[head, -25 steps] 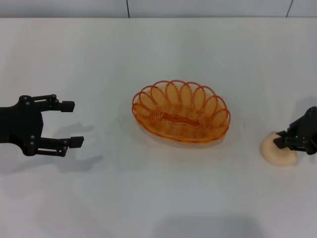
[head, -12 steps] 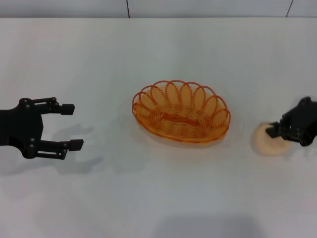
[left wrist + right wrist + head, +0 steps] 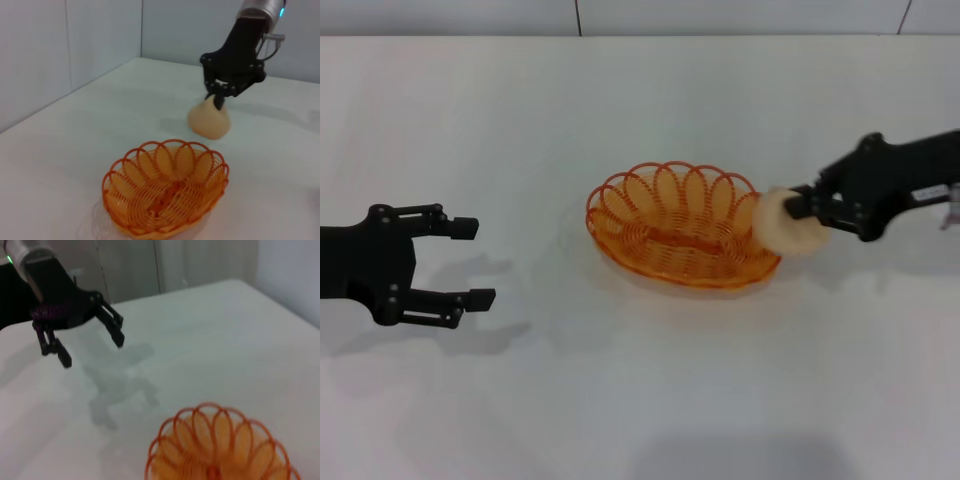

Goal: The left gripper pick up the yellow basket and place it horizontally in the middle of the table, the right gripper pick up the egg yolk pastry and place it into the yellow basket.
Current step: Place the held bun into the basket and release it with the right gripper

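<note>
The yellow basket lies lengthwise in the middle of the white table; it also shows in the left wrist view and the right wrist view. My right gripper is shut on the egg yolk pastry and holds it in the air at the basket's right rim. In the left wrist view the pastry hangs from the right gripper beyond the basket. My left gripper is open and empty, well left of the basket; it also shows in the right wrist view.
The table's far edge meets a grey wall. Bare tabletop surrounds the basket on all sides.
My right gripper lifted the pastry off the table at the right and carried it left to the basket's right rim. The left gripper barely moved.
</note>
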Controlling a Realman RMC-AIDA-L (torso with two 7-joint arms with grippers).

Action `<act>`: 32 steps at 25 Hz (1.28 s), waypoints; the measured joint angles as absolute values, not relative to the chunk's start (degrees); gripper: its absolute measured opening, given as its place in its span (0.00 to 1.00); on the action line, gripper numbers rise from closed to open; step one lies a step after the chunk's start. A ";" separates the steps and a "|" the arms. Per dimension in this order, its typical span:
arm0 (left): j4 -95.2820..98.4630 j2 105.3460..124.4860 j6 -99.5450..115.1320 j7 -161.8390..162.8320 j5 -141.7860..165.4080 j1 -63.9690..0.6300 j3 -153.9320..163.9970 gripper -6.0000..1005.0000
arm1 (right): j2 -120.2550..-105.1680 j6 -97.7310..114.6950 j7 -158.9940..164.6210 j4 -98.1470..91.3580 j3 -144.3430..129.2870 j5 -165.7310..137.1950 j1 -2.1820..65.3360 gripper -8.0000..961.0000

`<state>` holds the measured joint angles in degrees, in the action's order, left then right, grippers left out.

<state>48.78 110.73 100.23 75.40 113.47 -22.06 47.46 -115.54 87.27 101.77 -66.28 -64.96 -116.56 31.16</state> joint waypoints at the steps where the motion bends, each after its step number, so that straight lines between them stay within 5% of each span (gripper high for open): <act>1: 48.78 110.75 100.28 75.57 113.52 -22.12 47.57 0.86 | -115.56 85.50 101.50 -66.20 -66.51 -115.67 31.15 0.04; 13: 48.80 112.03 100.07 76.72 116.19 -24.09 47.47 0.86 | -115.88 67.70 100.69 -61.11 -80.56 -107.82 31.47 0.04; 24: 48.78 112.14 99.96 76.72 116.36 -24.60 47.55 0.86 | -115.88 65.17 97.79 -58.30 -82.33 -101.73 31.57 0.15; 32: 48.78 112.19 99.93 76.58 116.37 -24.63 47.36 0.86 | -115.62 65.77 97.03 -57.50 -82.37 -101.64 31.52 0.43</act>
